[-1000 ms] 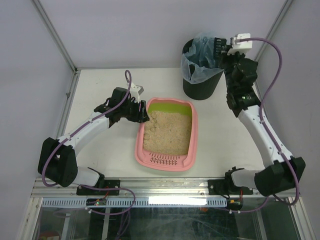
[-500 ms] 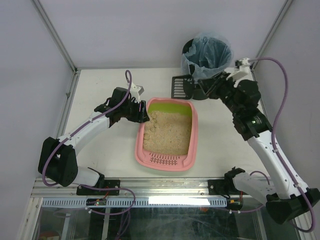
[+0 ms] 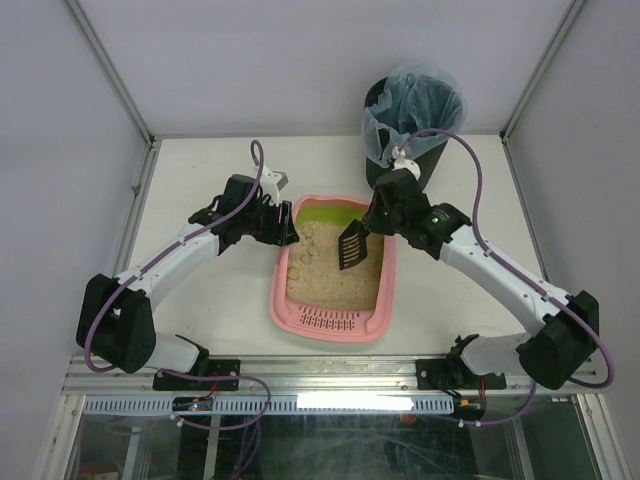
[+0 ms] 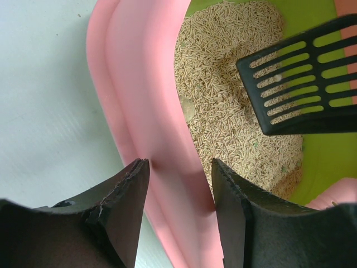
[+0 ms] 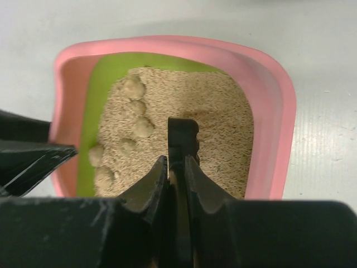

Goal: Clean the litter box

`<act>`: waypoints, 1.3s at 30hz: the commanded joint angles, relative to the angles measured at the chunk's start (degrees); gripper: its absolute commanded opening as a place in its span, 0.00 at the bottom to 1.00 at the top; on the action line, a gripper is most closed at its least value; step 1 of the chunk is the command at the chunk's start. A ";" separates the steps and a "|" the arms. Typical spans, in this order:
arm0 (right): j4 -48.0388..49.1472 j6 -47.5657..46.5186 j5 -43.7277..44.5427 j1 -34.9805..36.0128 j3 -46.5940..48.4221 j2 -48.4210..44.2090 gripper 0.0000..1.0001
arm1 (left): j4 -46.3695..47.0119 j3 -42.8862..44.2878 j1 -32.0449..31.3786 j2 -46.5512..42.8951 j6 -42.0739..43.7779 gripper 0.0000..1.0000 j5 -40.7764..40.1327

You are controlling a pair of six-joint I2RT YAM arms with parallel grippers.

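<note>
Beneath the right gripper (image 5: 176,167), which is clamped on the black scoop (image 3: 352,245), lies the litter box (image 3: 330,322), its side rim pinched by the left gripper (image 4: 179,167). Scooping looks to be the step in hand. Next, the blade should dip under the clumps (image 5: 136,106) ahead and left of the fingers.

Left gripper (image 4: 177,164) seemingly clamps litter box (image 4: 139,84) rim; scoop (image 4: 301,78) over litter.

Above the litter box (image 3: 278,300), the scoop (image 3: 351,244) and right gripper (image 3: 371,222) block the far half; the left gripper (image 3: 288,232) seemingly clamps its left rim. The near half lies open.
</note>
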 commanded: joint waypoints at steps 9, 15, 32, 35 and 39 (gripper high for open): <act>0.82 0.22 1.77 0.59 5.42 12.63 0.00 | 0.80 2.22 0.07 0.02 1.61 0.50 -0.12; 9.06 1.33 -7.94 0.64 0.71 18.04 0.00 | 0.77 2.30 0.11 0.40 1.60 0.50 -0.21; 25.25 10.58 -22.80 0.97 -9.93 16.45 0.00 | 0.70 2.31 0.09 0.29 1.68 0.50 -0.21; 24.75 11.17 -20.60 0.52 -10.51 13.24 0.00 | 0.72 2.30 0.13 0.28 1.69 0.50 -0.21; 26.64 13.54 -19.54 -0.84 -12.60 8.75 0.00 | 0.72 2.31 0.14 0.16 1.67 0.50 -0.29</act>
